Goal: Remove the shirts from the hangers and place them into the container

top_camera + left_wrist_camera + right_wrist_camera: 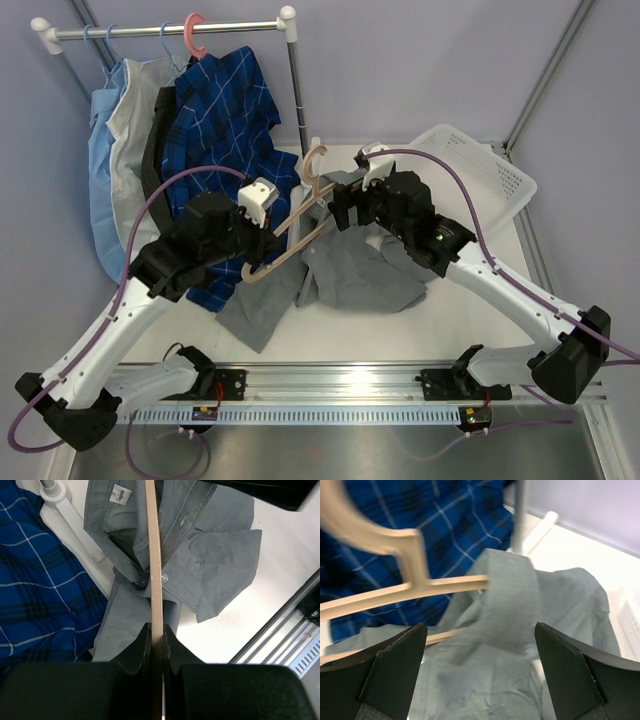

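My left gripper [266, 238] [157, 640] is shut on one arm of the tan hanger [300, 222] [154, 555] [410, 587], held slanted above the table. The grey shirt [360, 275] [215, 555] [512, 605] still drapes over part of this hanger, and the rest lies crumpled on the table. My right gripper [340, 210] [480, 626] is open just above the shirt's bunched cloth, close to the hanger's neck. The blue plaid shirt [225, 110] [445, 515] hangs on the pink hanger [193, 35] on the rack. The white container [490, 175] stands at the back right.
A clothes rack rail [160, 30] at the back left also carries light blue, white and dark shirts [120, 130] on thin blue hangers. Its upright pole [295, 90] [520, 515] stands just behind the grippers. A metal rail [340, 380] runs along the near edge.
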Action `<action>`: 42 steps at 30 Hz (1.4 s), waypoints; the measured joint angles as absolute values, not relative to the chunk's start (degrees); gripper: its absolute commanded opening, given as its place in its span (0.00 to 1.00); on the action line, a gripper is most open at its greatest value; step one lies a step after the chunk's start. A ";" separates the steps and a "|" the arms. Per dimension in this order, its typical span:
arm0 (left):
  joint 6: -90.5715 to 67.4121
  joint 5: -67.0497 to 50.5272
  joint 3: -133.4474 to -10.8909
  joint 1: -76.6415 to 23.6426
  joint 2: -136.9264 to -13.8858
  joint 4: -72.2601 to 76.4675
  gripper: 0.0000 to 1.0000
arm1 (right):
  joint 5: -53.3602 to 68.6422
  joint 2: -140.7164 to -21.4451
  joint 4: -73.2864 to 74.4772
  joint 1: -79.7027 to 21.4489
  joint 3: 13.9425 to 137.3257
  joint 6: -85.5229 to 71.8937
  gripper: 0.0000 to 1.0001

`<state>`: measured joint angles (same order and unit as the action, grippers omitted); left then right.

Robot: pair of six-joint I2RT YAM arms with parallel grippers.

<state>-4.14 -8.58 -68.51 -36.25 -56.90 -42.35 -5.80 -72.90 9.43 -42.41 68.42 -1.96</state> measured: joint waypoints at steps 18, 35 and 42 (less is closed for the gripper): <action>-4.58 -6.55 -64.36 -36.27 -47.48 -42.68 0.00 | -19.20 -79.02 15.42 -34.46 72.99 -3.44 0.00; -5.91 0.86 -61.52 -36.14 -32.01 -47.11 0.00 | -21.34 -80.31 25.10 -30.33 70.98 -13.85 0.00; -7.55 11.49 -68.62 -36.16 -39.11 -47.51 0.00 | -15.07 -79.29 22.87 -30.33 65.56 -16.16 0.00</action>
